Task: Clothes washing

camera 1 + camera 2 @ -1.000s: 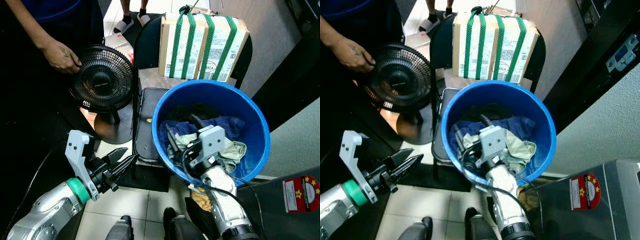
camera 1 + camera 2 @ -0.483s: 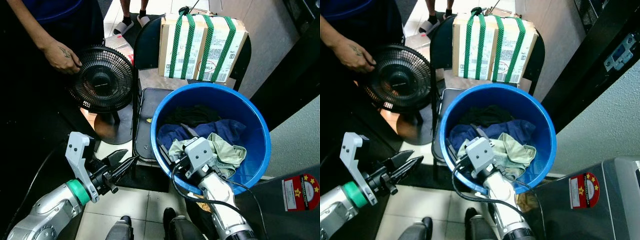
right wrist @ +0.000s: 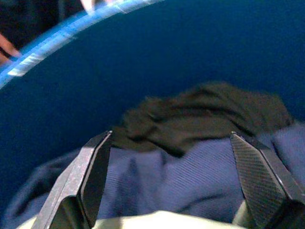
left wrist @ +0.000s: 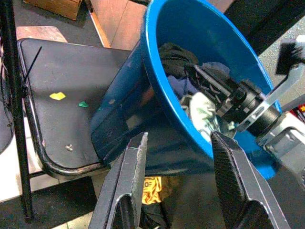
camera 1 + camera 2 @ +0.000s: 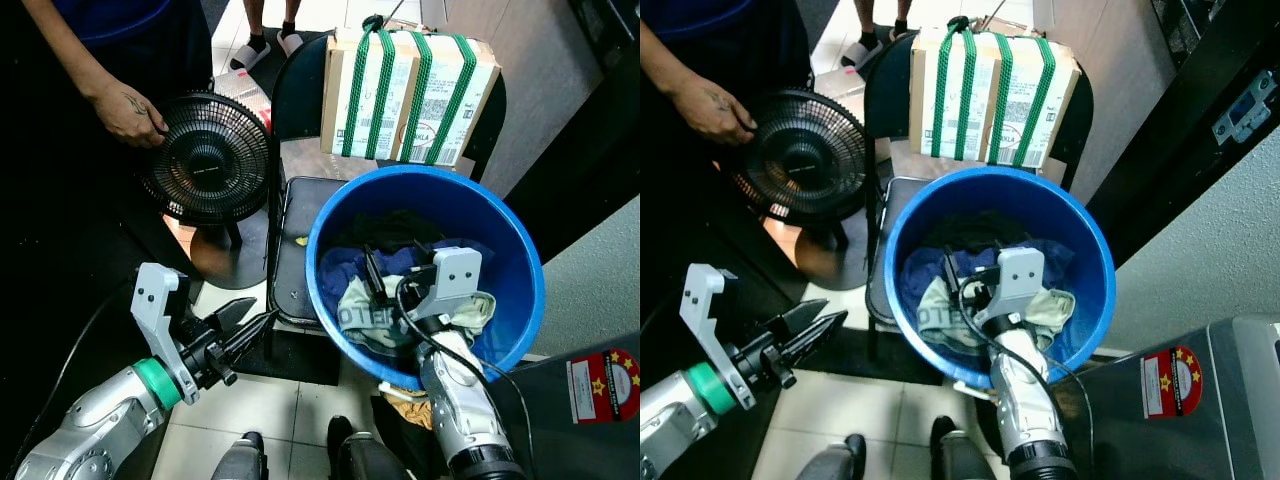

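A blue bucket (image 5: 515,250) stands on a black chair seat and holds a heap of clothes. At the back lies a black garment (image 5: 385,228), a navy one (image 5: 343,266) is in the middle, and a pale one with lettering (image 5: 358,316) is nearest. My right gripper (image 5: 392,266) is inside the bucket, just above the heap, open with nothing between its fingers. In the right wrist view it (image 3: 170,138) faces the navy and black cloth. My left gripper (image 5: 245,325) hovers open outside the bucket's left side, well above the floor.
A person's hand (image 5: 125,112) holds a black fan (image 5: 208,157) at the left. A green-strapped cardboard box (image 5: 405,85) sits behind the bucket. The black chair seat (image 5: 290,250) sticks out to the bucket's left, a grey machine top (image 5: 600,390) at the lower right, and a yellow cloth (image 5: 405,402) on the floor.
My right gripper swung from the bucket's near-left side to further right over the heap. The pale garment has shifted left, its lettering now showing. The left arm stayed put.
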Available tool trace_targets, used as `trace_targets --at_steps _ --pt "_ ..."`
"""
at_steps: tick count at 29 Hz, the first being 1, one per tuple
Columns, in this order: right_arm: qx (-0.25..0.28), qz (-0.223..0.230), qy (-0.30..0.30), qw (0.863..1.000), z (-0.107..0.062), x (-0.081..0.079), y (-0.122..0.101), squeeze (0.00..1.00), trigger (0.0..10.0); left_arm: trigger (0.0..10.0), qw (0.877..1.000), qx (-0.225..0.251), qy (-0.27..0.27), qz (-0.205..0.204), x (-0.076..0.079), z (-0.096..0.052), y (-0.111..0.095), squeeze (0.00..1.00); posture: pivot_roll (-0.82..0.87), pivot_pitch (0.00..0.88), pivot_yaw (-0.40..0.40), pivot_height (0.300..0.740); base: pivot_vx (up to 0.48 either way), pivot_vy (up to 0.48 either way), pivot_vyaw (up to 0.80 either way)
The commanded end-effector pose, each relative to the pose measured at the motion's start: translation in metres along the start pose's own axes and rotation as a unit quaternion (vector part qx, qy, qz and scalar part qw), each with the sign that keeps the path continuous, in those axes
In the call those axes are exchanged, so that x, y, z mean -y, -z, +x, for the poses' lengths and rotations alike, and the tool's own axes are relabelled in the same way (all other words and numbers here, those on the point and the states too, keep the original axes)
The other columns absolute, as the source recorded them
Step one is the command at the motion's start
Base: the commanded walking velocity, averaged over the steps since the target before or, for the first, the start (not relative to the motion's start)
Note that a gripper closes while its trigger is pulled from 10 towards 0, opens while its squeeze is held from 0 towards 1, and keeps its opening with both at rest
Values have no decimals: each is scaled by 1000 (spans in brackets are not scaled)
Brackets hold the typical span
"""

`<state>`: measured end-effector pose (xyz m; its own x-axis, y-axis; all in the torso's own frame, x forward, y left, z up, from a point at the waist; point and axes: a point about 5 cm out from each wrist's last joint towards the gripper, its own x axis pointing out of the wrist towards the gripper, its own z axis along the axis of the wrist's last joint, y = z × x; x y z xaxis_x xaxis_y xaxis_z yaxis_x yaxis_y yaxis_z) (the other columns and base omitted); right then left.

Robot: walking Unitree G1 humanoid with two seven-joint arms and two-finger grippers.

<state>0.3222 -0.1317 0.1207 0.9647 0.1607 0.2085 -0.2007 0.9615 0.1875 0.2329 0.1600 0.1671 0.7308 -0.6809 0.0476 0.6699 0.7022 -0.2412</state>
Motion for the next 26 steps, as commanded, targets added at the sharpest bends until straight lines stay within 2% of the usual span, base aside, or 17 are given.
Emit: trace_targets --at_steps 1,9,21,22,23,24,25,26 --pt "-34 17 17 999 -9 5 15 0 10000 10000 1000 -9 -4 -12 -2 -3 6 0 120 261 62 740 0 0 0" --pt "-58 -39 -40 997 -25 -5 29 0 10000 10000 1000 -11 -1 -16 0 -3 7 0 119 260 61 740 0 0 0" --pt "-85 -30 -61 994 -33 -10 39 0 10000 10000 1000 -13 1 -17 0 -2 7 0 121 258 63 740 0 0 0" --pt "-87 -26 -66 994 -35 -12 40 0 6431 10000 1000 -14 2 -17 0 -3 8 0 120 257 64 740 0 0 0" --pt "-87 -22 -70 994 -36 -14 41 0 2039 10000 1000 -14 3 -17 0 -3 8 0 120 257 64 740 0 0 0" --pt "-87 -22 -70 994 -36 -14 41 0 2039 10000 1000 -14 3 -17 0 -3 8 0 120 257 64 740 0 0 0" --pt "-87 -18 -73 993 -37 -15 42 0 0 10000 1000 -14 3 -17 0 -2 8 0 122 256 64 740 0 0 0" --pt "-87 -18 -73 993 -37 -15 42 0 0 10000 1000 -14 3 -17 0 -2 8 0 122 256 64 740 0 0 0"
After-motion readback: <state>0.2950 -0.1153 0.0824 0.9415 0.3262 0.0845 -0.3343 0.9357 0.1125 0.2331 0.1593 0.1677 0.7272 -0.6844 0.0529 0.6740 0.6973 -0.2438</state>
